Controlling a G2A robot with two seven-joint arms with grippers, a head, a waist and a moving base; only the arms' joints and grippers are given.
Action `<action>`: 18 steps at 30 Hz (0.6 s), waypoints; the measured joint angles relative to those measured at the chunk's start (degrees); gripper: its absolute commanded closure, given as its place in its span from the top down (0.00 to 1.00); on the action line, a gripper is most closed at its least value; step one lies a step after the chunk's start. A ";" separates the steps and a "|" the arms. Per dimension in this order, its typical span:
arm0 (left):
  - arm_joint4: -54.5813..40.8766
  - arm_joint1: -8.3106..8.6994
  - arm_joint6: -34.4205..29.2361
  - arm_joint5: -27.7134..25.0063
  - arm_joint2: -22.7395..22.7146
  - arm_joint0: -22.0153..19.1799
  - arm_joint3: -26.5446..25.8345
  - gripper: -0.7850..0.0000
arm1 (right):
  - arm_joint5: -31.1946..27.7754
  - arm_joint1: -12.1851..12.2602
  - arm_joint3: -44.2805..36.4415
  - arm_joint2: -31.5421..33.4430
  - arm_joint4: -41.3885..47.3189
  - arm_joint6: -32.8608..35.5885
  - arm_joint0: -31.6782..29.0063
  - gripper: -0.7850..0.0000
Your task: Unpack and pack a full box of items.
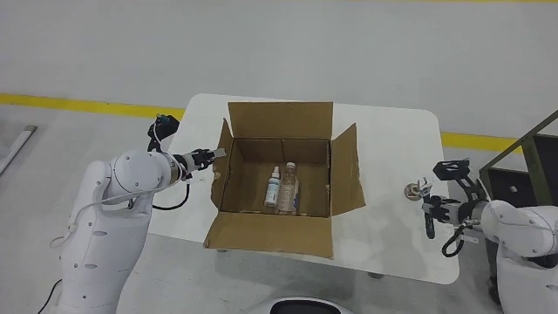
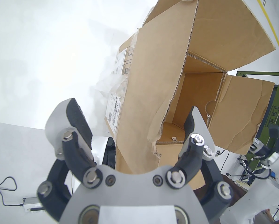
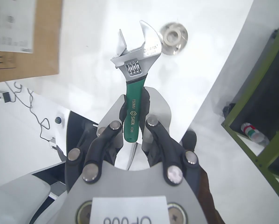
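An open cardboard box [image 1: 279,227] stands mid-table with all flaps spread; two bottles [image 1: 281,187] lie on its floor. My left gripper [image 1: 215,153] is open at the box's left flap [image 2: 153,89], one finger on either side of the torn flap edge. At the table's right edge my right gripper [image 3: 134,103] is shut on the green handle of an adjustable wrench [image 3: 136,71], whose metal head points at a round metal flange [image 3: 173,38] lying on the table. The flange [image 1: 411,192] sits just left of the right gripper [image 1: 427,201].
The white table [image 1: 384,148] has bare room right of the box and left of it. A green metal rack [image 1: 514,161] stands off the table's right side; a bottle [image 3: 252,132] lies on its shelf. Cables trail on the floor.
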 measured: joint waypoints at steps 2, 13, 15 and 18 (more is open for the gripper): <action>0.00 0.00 0.00 0.00 0.00 0.00 0.00 1.00 | -0.42 0.25 -2.83 1.66 4.58 0.07 -0.24 0.00; 0.00 0.00 0.00 0.00 0.00 0.00 0.00 1.00 | 0.00 0.86 -5.21 3.12 14.59 -1.86 -0.09 0.00; 0.00 0.00 0.00 0.00 0.00 0.00 0.00 1.00 | -0.02 0.86 -5.22 3.12 14.58 -1.85 -0.09 0.00; 0.00 0.00 0.00 0.00 0.00 0.00 0.00 1.00 | -0.02 0.86 -5.22 3.12 14.59 -1.85 -0.09 0.00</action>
